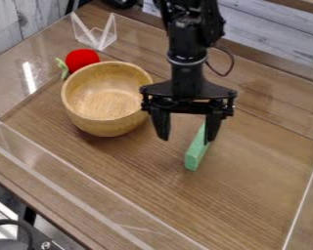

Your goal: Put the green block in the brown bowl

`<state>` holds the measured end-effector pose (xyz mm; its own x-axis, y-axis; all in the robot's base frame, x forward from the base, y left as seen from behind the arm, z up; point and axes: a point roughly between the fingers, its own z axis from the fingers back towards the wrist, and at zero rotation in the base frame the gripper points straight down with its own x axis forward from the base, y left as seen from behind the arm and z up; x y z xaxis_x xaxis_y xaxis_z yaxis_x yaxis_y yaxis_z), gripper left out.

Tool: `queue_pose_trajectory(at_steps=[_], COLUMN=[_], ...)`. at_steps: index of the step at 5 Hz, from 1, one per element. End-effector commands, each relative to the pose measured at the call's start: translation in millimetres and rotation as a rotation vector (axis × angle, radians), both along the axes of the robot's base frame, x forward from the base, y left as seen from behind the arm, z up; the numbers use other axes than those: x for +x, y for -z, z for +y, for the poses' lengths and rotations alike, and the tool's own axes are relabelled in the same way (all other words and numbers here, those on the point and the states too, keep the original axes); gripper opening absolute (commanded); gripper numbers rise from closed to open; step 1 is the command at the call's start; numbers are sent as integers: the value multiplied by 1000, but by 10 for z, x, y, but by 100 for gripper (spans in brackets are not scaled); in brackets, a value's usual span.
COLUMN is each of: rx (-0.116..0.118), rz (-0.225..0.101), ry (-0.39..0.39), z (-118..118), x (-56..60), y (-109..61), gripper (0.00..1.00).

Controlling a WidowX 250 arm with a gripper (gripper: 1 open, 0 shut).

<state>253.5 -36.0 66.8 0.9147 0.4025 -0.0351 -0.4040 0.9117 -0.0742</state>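
Observation:
The green block (198, 151) is a long light green bar lying on the wooden table, right of the brown bowl (107, 98). My gripper (190, 130) points straight down and stands open just above the block's far end, one finger on each side of it. Nothing is held between the fingers. The block's upper end is partly hidden behind the gripper. The bowl is round, light wood, with nothing inside, and sits left of the gripper.
A red round toy fruit (81, 61) rests behind the bowl at the left. A clear plastic stand (94, 32) is at the back left. Low clear walls (146, 195) edge the table at the front and right.

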Motion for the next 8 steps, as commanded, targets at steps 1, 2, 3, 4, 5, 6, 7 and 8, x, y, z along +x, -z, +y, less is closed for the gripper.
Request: queue_pose_trajectory(at_steps=[1,2,3,4,5,6,7,8], rx=[-3,-1,1,6,10,9,4,-6], rz=[-40,-42,-53,-56,-54,-59,-59,-74], ry=[-30,-16,18,98,174,291,376,445], z=[-37,-134,-230,-186,-125,-177,-230,-273], x=[55,65,72,88,103,142,172,208], y=[-16,85,177,234,260,283,309,289], gripper=[100,100,100,100,0,0,100,100])
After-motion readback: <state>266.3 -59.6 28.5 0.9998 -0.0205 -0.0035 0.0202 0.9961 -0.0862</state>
